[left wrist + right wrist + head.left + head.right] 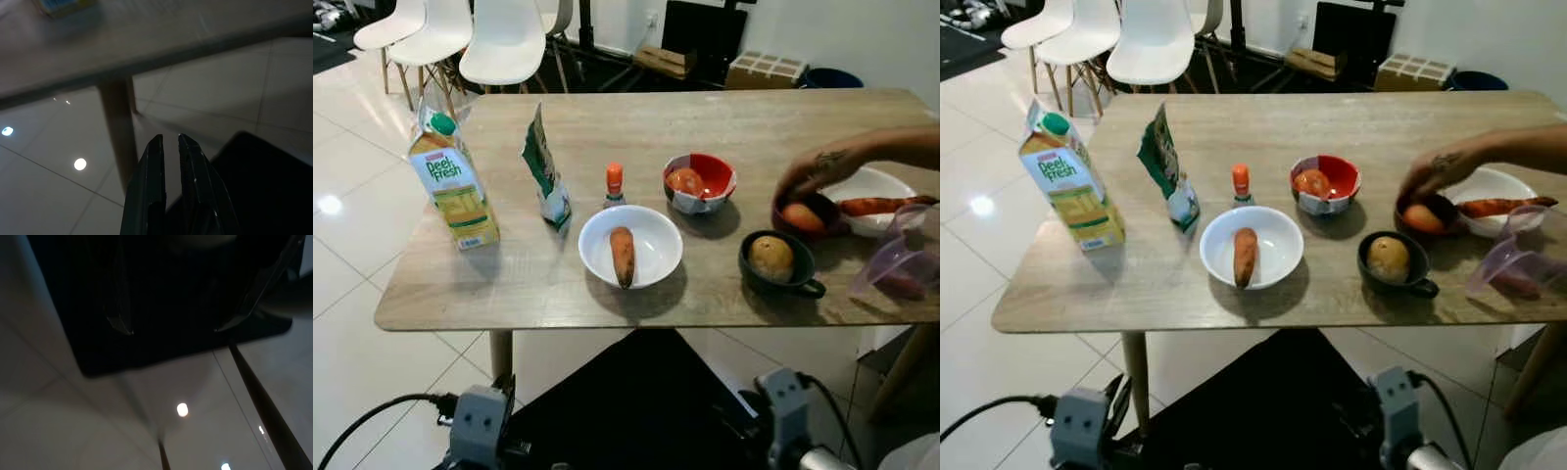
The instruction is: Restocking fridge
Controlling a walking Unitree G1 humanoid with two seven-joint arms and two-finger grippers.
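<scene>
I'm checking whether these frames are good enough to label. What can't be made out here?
- Clear plastic container, left eye view: cut off by the picture's right edge; its reddish contents are blurred.
- Dark bowl: partly covered by a person's hand.
- Juice carton, left wrist view: cut off by the top edge, blurred.
- Right gripper, right wrist view: too dark against the black mat.

A pale wooden tabletop (pixel 607 284) on slim wooden legs (pixel 501 354) stands on a glossy floor (pixel 352 245) of large white tiles that mirror ceiling lights. Three white moulded chairs (pixel 504 44) with wooden legs sit just beyond its far left corner. Against the white back wall (pixel 862 29) are a dark screen (pixel 705 29), cardboard boxes (pixel 764 69) and a dark blue bin (pixel 832 76).
</scene>
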